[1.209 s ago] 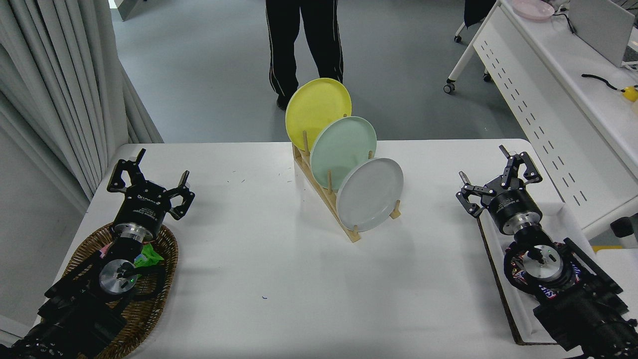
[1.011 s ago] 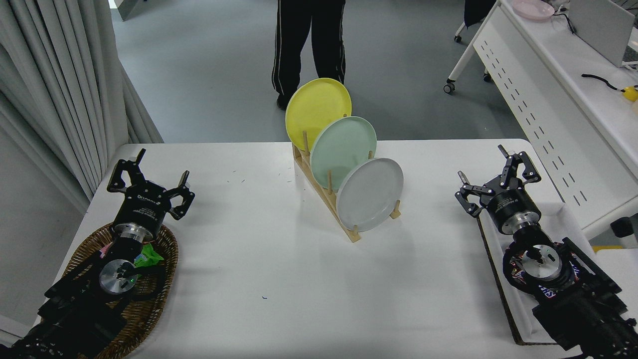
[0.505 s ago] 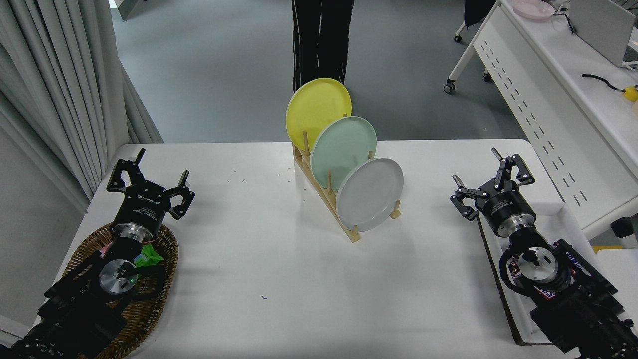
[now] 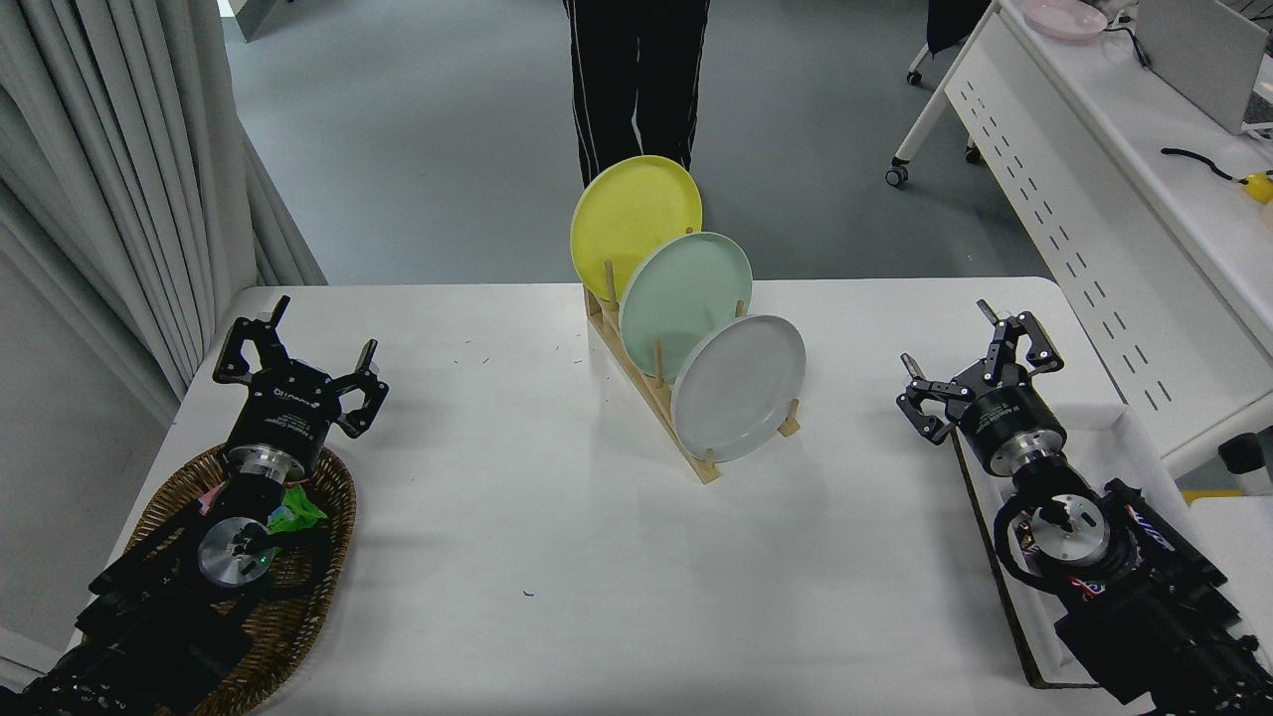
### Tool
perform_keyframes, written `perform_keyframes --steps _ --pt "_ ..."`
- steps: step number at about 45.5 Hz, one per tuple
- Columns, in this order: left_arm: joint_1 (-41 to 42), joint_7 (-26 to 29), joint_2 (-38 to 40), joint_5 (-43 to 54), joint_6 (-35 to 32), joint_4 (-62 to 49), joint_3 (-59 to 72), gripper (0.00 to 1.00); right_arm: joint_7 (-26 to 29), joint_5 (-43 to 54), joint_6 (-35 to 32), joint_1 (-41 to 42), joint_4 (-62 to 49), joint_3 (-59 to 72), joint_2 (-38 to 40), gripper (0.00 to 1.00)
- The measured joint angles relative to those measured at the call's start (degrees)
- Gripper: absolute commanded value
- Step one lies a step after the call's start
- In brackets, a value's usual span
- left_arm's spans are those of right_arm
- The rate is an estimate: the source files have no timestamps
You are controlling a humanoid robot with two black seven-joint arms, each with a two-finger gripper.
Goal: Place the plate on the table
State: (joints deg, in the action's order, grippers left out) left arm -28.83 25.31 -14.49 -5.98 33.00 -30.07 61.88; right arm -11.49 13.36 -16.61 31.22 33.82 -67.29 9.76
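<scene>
Shifting: the right black gripper (image 4: pixel 977 368) sits slightly further toward 9 o'clock than a second ago, edging off the white tray (image 4: pixel 1134 430) toward the rack; the approach is only beginning
Plate: the round pale grey-white plate (image 4: pixel 738 388) stands tilted on edge in the nearest slot of the wooden peg rack (image 4: pixel 651 398), untouched, at table centre
Neighbours: mint green plate (image 4: pixel 686 303) behind it at 11 o'clock; yellow plate (image 4: pixel 636 226) furthest back
Right arm: enters from 4 o'clock, pointing toward 11 o'clock; fingers spread wide, holding nothing; well apart from the plate
Left arm: left black gripper (image 4: pixel 298 358) parked at 8 o'clock above the wicker basket (image 4: pixel 318 557); fingers splayed, empty
Table: the large white tabletop (image 4: pixel 557 557) has bare surface toward 6 o'clock
Person: dark trousers (image 4: pixel 636 80) at 12 o'clock, now behind the yellow plate
</scene>
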Motion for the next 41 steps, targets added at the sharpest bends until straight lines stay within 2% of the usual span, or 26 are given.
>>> perform_keyframes --steps 19,26,31,41 --pt "0.0 0.0 0.0 0.0 0.0 0.0 0.0 1.00 0.0 0.0 0.0 0.8 -1.1 0.4 0.1 1.00" --pt "0.0 0.0 0.0 0.0 0.0 0.0 0.0 1.00 0.1 -1.5 0.4 1.9 -1.2 4.6 0.6 1.00" --pt "0.0 0.0 0.0 0.0 0.0 0.0 0.0 1.00 0.1 -7.2 0.5 3.3 -1.0 10.3 2.1 1.00" --pt "0.0 0.0 0.0 0.0 0.0 0.0 0.0 1.00 0.1 -23.2 0.7 10.2 1.3 32.9 7.3 1.00"
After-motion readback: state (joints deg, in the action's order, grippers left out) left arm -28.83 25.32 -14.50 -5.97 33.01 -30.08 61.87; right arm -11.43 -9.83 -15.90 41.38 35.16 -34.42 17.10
